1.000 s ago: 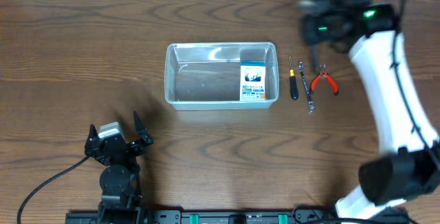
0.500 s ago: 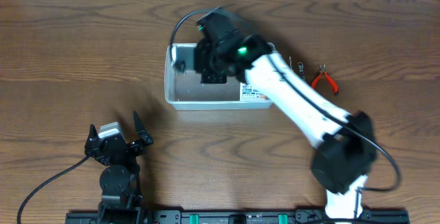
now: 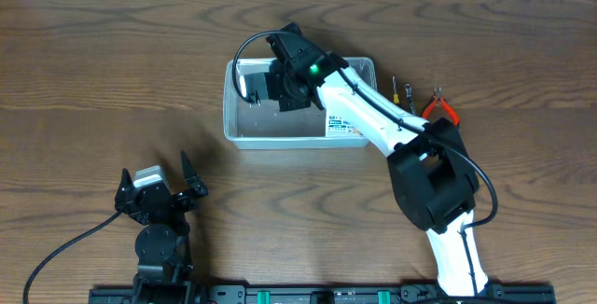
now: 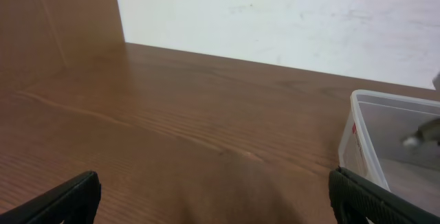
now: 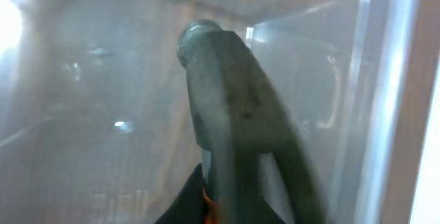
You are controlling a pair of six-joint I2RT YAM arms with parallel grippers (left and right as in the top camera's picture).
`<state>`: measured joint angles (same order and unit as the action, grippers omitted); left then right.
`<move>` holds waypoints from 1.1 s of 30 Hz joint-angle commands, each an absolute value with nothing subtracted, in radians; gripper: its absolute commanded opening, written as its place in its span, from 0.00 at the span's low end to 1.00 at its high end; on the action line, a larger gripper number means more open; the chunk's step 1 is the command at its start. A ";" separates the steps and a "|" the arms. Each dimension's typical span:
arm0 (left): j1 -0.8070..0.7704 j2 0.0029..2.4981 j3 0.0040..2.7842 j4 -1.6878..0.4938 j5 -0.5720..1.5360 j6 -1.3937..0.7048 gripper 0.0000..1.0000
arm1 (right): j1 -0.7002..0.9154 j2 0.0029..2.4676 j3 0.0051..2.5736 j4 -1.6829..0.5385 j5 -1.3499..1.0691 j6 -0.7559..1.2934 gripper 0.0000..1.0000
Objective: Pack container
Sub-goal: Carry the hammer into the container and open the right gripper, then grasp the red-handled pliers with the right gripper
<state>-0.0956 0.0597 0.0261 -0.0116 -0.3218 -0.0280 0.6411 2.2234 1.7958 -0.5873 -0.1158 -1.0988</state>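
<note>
Reaching into the container (image 3: pixel 227 108), the R hand (image 3: pixel 254 88) pinches a grey metal tool (image 5: pixel 227 93); the container's end wall and a corner are just ahead of it. A blue-and-white box (image 3: pixel 345 129) stands behind that hand, partly under the forearm. Red pliers (image 3: pixel 442 110) lie on the worktop (image 3: pixel 93 62) to the right, outside the container. L hand (image 3: pixel 156 181) is spread wide w/ nothing in it; the container sits ahead and to its right, well apart.
</note>
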 commanded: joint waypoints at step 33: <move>-0.099 0.057 0.004 -0.041 -0.342 -0.027 0.98 | -0.051 1.840 1.670 -1.089 0.080 0.078 0.71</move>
<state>-0.0956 0.0597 0.0261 -0.0116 -0.3218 -0.0280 0.0055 1.7679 1.7428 -1.0977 0.1993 0.0593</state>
